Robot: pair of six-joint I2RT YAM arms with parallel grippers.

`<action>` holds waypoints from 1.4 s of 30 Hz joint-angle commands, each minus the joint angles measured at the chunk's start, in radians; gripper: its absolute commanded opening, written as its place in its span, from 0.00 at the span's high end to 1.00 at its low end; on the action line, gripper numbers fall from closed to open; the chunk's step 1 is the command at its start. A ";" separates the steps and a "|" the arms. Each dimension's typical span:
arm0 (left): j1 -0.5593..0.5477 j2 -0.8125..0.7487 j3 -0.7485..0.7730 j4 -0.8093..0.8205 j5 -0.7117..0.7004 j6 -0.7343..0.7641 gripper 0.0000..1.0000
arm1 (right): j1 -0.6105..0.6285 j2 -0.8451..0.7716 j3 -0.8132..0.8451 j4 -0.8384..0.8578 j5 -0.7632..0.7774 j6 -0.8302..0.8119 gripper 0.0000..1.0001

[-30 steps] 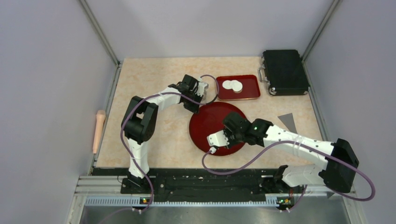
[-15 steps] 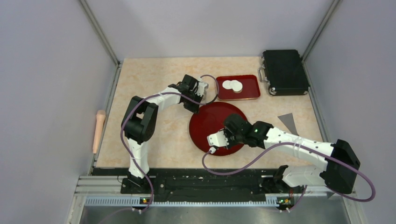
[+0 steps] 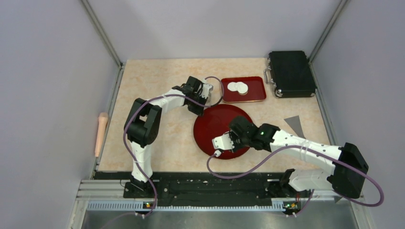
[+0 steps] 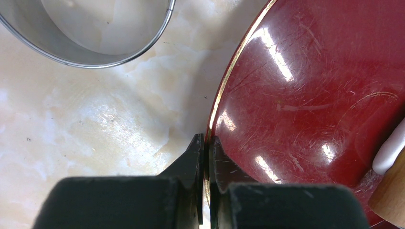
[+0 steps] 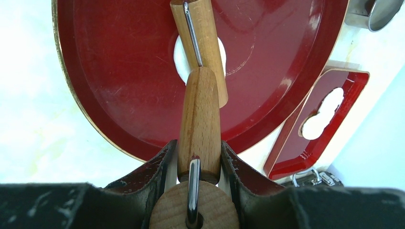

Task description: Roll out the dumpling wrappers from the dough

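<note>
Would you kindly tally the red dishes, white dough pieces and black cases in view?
Red dishes: 2, round plate and rectangular tray
White dough pieces: 3, two dumpling wrappers and the dough
Black case: 1
Total: 6

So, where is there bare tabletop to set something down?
Bare: the table left of the left arm, and back left behind it. Crowded: round plate, metal ring, red tray and black case cluster from centre to back right.

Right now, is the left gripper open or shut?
Shut. The left gripper pinches the plate's gold rim, its jaws nearly touching.
</note>
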 commanded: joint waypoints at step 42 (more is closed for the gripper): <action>0.004 0.059 -0.013 0.029 -0.068 0.003 1.00 | 0.040 0.081 -0.041 -0.172 -0.133 0.069 1.00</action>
